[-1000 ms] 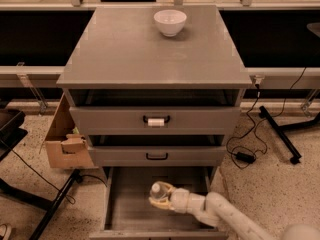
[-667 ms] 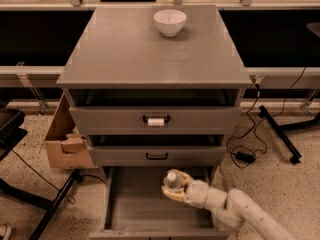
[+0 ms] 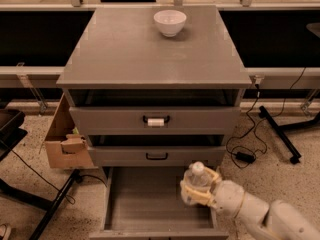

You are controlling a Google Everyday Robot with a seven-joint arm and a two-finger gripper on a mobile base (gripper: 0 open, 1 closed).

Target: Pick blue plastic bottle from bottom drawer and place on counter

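Observation:
The blue plastic bottle (image 3: pixel 196 178) is a small clear bottle with a white cap, held upright in my gripper (image 3: pixel 199 188) at the right side of the open bottom drawer (image 3: pixel 150 204). The gripper's cream fingers (image 3: pixel 216 177) wrap around the bottle's body, shut on it. The bottle is lifted above the drawer floor, just below the middle drawer's front. My white arm (image 3: pixel 260 213) reaches in from the lower right. The counter (image 3: pixel 150 54), the cabinet's grey top, is well above the gripper.
A white bowl (image 3: pixel 170 22) stands at the back of the counter. The two upper drawers with black handles (image 3: pixel 156 119) are closed. A cardboard box (image 3: pixel 64 143) sits left of the cabinet. Cables and a black stand leg (image 3: pixel 280 134) lie on the floor at right.
My gripper, holding the bottle, has moved right and upward out of the drawer's middle toward its right side. The bottle now stands more upright.

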